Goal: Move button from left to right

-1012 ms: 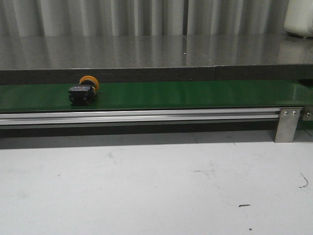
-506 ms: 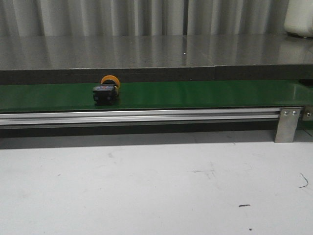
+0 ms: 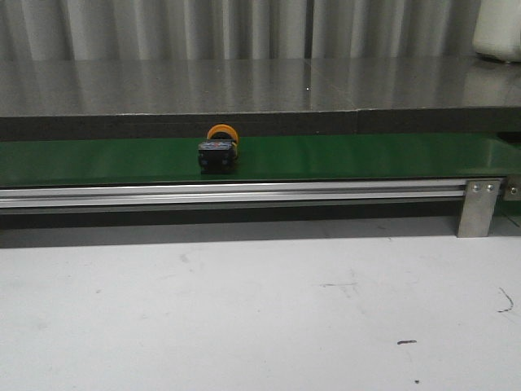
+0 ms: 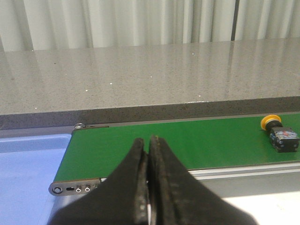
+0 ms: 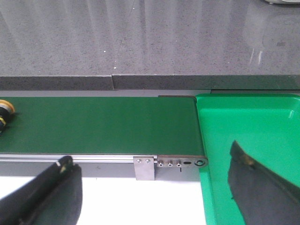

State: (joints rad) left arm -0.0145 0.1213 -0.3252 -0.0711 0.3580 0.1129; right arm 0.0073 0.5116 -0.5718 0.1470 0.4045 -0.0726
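Observation:
The button (image 3: pixel 218 155), a small black block with an orange round cap behind it, lies on the green conveyor belt (image 3: pixel 342 155), left of the belt's middle. It also shows far off in the left wrist view (image 4: pixel 281 136) and as an orange sliver at the edge of the right wrist view (image 5: pixel 4 115). My left gripper (image 4: pixel 148 140) is shut and empty over the belt's left end. My right gripper (image 5: pixel 150 161) is open and empty, in front of the belt's right end. Neither gripper shows in the front view.
A green tray (image 5: pixel 262 140) sits at the belt's right end. A blue tray (image 4: pixel 28 164) sits at its left end. A grey stone counter (image 3: pixel 244 85) runs behind the belt. An aluminium rail with a bracket (image 3: pixel 479 204) fronts it. A white table (image 3: pixel 244 309) lies in front.
The button has travelled right along the belt, from the left part toward the middle. Neither gripper shows in the earlier frames.

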